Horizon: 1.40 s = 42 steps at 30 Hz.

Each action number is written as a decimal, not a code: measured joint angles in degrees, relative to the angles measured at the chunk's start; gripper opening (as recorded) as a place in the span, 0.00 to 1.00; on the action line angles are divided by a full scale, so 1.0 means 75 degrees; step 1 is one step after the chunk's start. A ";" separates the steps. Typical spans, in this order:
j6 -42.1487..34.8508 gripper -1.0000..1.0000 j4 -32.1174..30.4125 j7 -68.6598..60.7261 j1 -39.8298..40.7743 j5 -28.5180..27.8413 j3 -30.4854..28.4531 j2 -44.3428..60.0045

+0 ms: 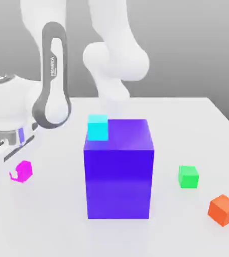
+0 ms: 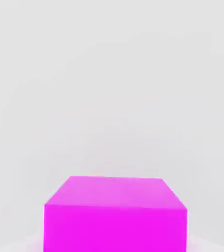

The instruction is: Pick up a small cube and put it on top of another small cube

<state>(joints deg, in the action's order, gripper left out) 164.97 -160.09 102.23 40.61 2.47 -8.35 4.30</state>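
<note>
the claw (image 1: 17,169) is closed on the pink cube (image 1: 22,171) (a corner grip, seemingly); it could slip before reaching the green cube (image 1: 188,176).

A big purple block (image 1: 119,170) is seen standing near the middle of the white table (image 1: 46,226). A small cyan cube (image 1: 98,127) is seen at its upper corner on the exterior view's left, though whether it rests on top or behind cannot be told. A small orange cube (image 1: 223,210) is set well apart toward the exterior view's right.
</note>
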 joint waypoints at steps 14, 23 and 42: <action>-0.0277 0.00 0.0489 -0.1891 -0.2932 -0.0441 0.1658 -0.1541; -0.0624 0.00 0.0307 -0.3427 -0.5445 -0.0629 0.3314 -0.2286; -0.1143 0.00 -0.1136 -0.5249 -0.8542 0.0556 0.4265 -0.2180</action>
<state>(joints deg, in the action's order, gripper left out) 156.40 -168.61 62.86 -23.45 6.64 23.64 -12.05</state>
